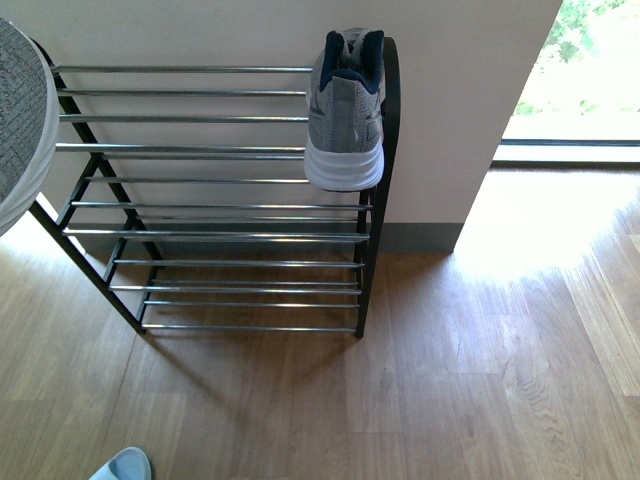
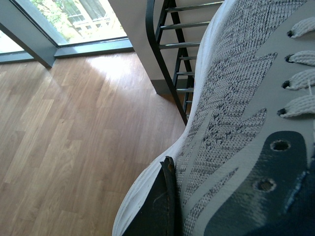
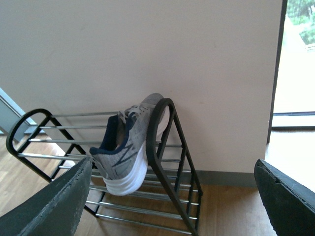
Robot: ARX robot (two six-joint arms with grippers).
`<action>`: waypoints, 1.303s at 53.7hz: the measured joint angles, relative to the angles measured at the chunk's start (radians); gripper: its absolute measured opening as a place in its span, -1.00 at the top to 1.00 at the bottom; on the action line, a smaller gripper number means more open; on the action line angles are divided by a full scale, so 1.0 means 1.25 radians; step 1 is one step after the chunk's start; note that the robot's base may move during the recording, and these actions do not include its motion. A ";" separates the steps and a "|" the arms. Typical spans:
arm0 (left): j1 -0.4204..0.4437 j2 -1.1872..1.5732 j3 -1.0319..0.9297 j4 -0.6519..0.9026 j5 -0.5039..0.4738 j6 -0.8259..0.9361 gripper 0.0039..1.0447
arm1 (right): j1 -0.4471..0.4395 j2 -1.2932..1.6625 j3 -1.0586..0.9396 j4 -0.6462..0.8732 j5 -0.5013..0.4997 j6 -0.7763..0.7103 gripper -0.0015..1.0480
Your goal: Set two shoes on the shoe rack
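The held sneaker (image 2: 231,98), close against the lens, is pinched by the left jaws at the shoe rack's (image 1: 375,215) left end; the right jaws hang spread, empty; released off-centre, it might slip between the thin bars (image 1: 200,148).

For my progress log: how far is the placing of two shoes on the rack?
Done: one grey knit sneaker rests on the top shelf of the chrome-barred black shoe rack. In hand: the left hand holds a second grey sneaker. Left: racking it.

Bright window (image 1: 590,70) daylight, glare on floor (image 1: 525,225), sharp frames
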 joint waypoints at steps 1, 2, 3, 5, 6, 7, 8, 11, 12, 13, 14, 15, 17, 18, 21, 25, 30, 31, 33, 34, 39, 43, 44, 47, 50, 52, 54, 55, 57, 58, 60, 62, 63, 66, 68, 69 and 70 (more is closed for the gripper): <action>0.000 0.000 0.000 0.000 0.000 0.000 0.97 | -0.017 -0.012 -0.021 0.014 -0.012 -0.004 -0.82; 0.000 0.000 0.000 0.000 0.000 0.000 0.97 | -0.032 -0.023 -0.039 0.027 -0.019 -0.015 -0.82; 0.000 0.000 0.000 0.000 0.000 0.000 0.97 | -0.038 -0.027 -0.048 0.033 -0.019 -0.019 -0.82; 0.000 0.000 0.000 0.000 0.000 0.000 0.97 | -0.051 -0.035 -0.064 0.040 -0.017 -0.025 -0.82; 0.000 0.000 0.000 0.000 0.000 0.000 0.97 | -0.057 -0.038 -0.070 0.041 -0.017 -0.029 -0.82; 0.000 0.000 0.000 0.000 0.000 0.000 0.97 | -0.060 -0.038 -0.073 0.041 -0.016 -0.032 -0.82; 0.000 0.000 0.000 0.000 0.000 0.000 0.97 | -0.064 -0.037 -0.076 0.041 -0.016 -0.035 -0.82; 0.000 0.000 0.000 0.000 0.000 0.000 0.97 | -0.065 -0.036 -0.080 0.043 -0.012 -0.040 -0.82; 0.000 0.000 0.000 0.000 0.000 0.000 0.97 | -0.060 -0.034 -0.086 0.062 0.009 -0.052 -0.78; 0.000 0.000 0.000 0.000 0.000 0.000 0.97 | -0.056 -0.034 -0.090 0.075 0.040 -0.064 -0.75; 0.000 0.000 0.000 0.000 0.000 0.000 0.97 | -0.050 -0.034 -0.100 0.104 0.082 -0.078 -0.69; 0.000 0.000 0.000 0.000 0.000 0.000 0.97 | -0.044 -0.041 -0.117 0.139 0.143 -0.111 -0.57; 0.000 0.000 0.000 0.000 0.000 0.000 0.97 | -0.043 -0.053 -0.132 0.153 0.188 -0.129 -0.45; 0.000 0.000 0.000 0.000 0.000 0.000 0.97 | -0.042 -0.068 -0.143 0.155 0.209 -0.142 -0.36; 0.000 0.000 0.000 0.000 -0.002 0.000 0.97 | -0.043 -0.093 -0.164 0.155 0.221 -0.158 -0.18; 0.000 0.000 0.000 0.000 -0.002 0.000 0.97 | -0.042 -0.119 -0.186 0.148 0.220 -0.168 0.03; 0.000 0.000 0.000 0.000 0.001 0.000 0.97 | -0.042 -0.159 -0.213 0.131 0.220 -0.174 0.32; 0.000 0.000 0.000 0.000 0.001 0.000 0.97 | -0.042 -0.168 -0.217 0.126 0.220 -0.176 0.39; 0.000 0.000 0.000 0.000 0.000 0.000 0.97 | -0.042 -0.186 -0.225 0.117 0.220 -0.178 0.51; 0.000 0.000 0.000 0.000 0.000 0.000 0.97 | -0.042 -0.198 -0.231 0.111 0.220 -0.180 0.59; 0.000 0.000 0.000 0.000 -0.002 0.000 0.97 | -0.042 -0.234 -0.246 0.091 0.220 -0.181 0.85; 0.000 0.000 0.000 0.000 -0.002 0.000 0.97 | -0.042 -0.265 -0.259 0.071 0.220 -0.183 0.97; 0.000 0.000 0.000 0.000 -0.001 0.000 0.97 | -0.042 -0.272 -0.262 0.066 0.220 -0.185 0.97; 0.000 0.000 0.000 0.000 0.000 0.000 0.97 | -0.042 -0.305 -0.271 0.044 0.220 -0.185 0.97; 0.000 0.000 0.000 0.000 -0.001 0.000 0.97 | -0.042 -0.338 -0.280 0.020 0.220 -0.185 0.97; 0.000 0.000 0.000 0.000 -0.001 0.000 0.97 | -0.042 -0.347 -0.292 0.025 0.220 -0.185 0.97; 0.000 0.000 0.000 0.000 -0.001 0.000 0.97 | -0.042 -0.356 -0.307 0.041 0.220 -0.185 0.97; 0.000 0.000 0.000 0.000 -0.001 0.000 0.97 | -0.042 -0.361 -0.309 0.034 0.219 -0.185 0.97; 0.000 0.000 0.000 0.000 -0.001 0.000 0.97 | -0.042 -0.372 -0.309 0.023 0.221 -0.186 0.97; 0.000 0.000 0.000 0.000 0.000 0.000 0.97 | -0.042 -0.377 -0.309 0.018 0.220 -0.186 0.97; 0.000 0.000 0.000 0.000 0.000 0.000 0.97 | -0.041 -0.392 -0.309 0.005 0.220 -0.186 0.97; 0.000 0.000 0.000 0.000 0.000 0.000 0.97 | -0.041 -0.410 -0.309 -0.009 0.220 -0.185 0.97; 0.000 0.000 0.000 0.000 -0.001 0.000 0.97 | -0.041 -0.421 -0.309 -0.019 0.220 -0.186 0.97; 0.000 0.000 0.000 0.000 0.000 0.000 0.97 | -0.040 -0.452 -0.309 -0.047 0.220 -0.186 0.97; 0.000 0.000 0.000 0.000 -0.001 0.000 0.97 | -0.040 -0.472 -0.309 -0.065 0.220 -0.186 0.97; 0.000 0.000 0.000 0.000 0.000 0.000 0.97 | -0.040 -0.485 -0.309 -0.078 0.220 -0.186 0.97; 0.000 0.000 0.000 0.000 0.000 0.000 0.97 | -0.040 -0.494 -0.309 -0.087 0.220 -0.186 0.97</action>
